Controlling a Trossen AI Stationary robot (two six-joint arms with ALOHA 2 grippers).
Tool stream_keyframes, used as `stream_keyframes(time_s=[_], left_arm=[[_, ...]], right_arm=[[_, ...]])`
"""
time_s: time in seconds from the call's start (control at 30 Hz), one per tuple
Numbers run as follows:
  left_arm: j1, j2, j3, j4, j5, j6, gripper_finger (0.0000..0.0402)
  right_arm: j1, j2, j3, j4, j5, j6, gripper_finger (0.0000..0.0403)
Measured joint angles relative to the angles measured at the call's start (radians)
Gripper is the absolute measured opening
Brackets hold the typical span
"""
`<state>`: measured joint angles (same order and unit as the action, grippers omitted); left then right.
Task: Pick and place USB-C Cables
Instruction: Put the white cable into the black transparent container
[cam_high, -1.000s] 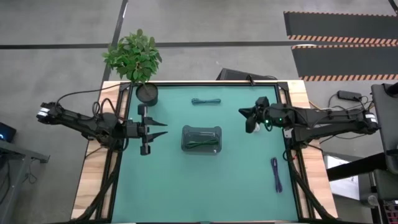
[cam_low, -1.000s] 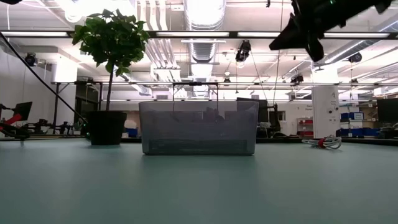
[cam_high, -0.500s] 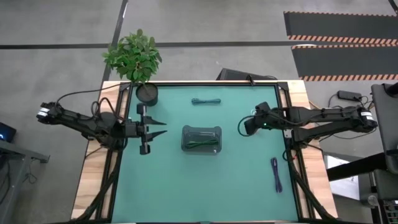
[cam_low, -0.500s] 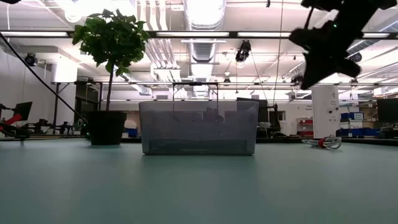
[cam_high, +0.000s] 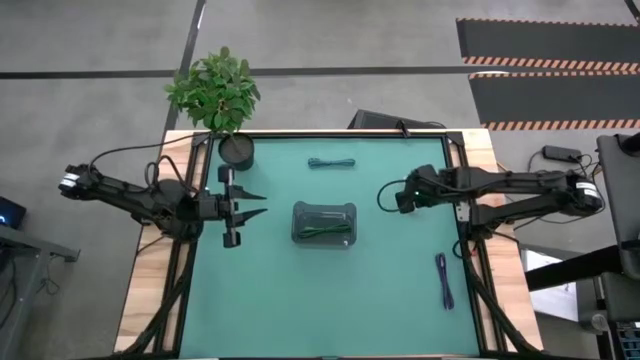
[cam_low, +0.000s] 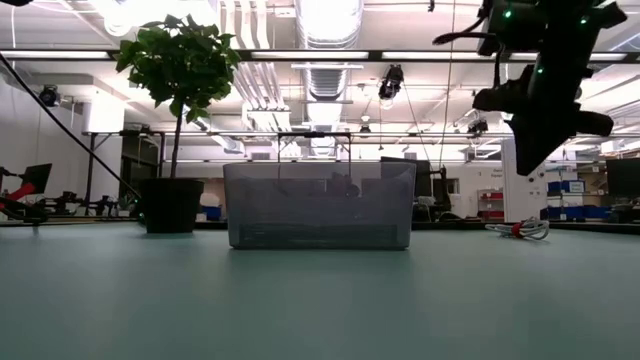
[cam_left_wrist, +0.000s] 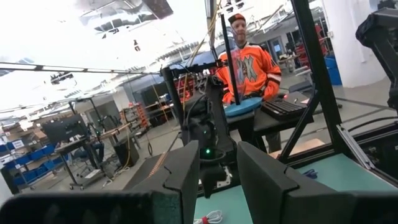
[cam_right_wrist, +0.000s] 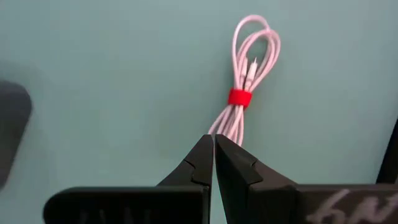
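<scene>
Since a moment ago, the right gripper (cam_right_wrist: 213, 155) has dropped lower, right of the clear bin (cam_high: 324, 224). Its fingers are pressed together and hold nothing. The white cable (cam_right_wrist: 245, 93) lies flat under it, maybe just past the tips. It looks light and floppy, so pinch near the red tie (cam_right_wrist: 239, 98). There is open mat all around. The left gripper (cam_high: 258, 207) waits left of the bin, fingers spread.
</scene>
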<state>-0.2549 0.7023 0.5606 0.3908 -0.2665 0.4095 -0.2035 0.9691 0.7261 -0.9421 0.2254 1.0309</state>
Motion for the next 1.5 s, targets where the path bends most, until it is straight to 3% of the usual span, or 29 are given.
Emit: stream_keyframes(time_s=[0.53, 0.67, 1.1, 1.5], left_arm=[[0.0, -0.006, 0.001, 0.02, 0.0, 0.046, 0.0094], [0.0, -0.005, 0.001, 0.02, 0.0, 0.053, 0.0094], [0.0, -0.004, 0.001, 0.039, 0.0, 0.103, 0.0094], [0.0, -0.004, 0.001, 0.048, 0.0, 0.131, 0.0094]], right_arm=[[-0.198, 0.11, 0.0, 0.014, -0.062, -0.158, 0.0014], [-0.21, 0.152, 0.0, 0.02, -0.08, -0.168, 0.0041], [-0.21, 0.252, 0.0, 0.087, -0.077, -0.171, 0.0186], [-0.21, 0.355, 0.0, 0.168, -0.066, -0.168, 0.0194]])
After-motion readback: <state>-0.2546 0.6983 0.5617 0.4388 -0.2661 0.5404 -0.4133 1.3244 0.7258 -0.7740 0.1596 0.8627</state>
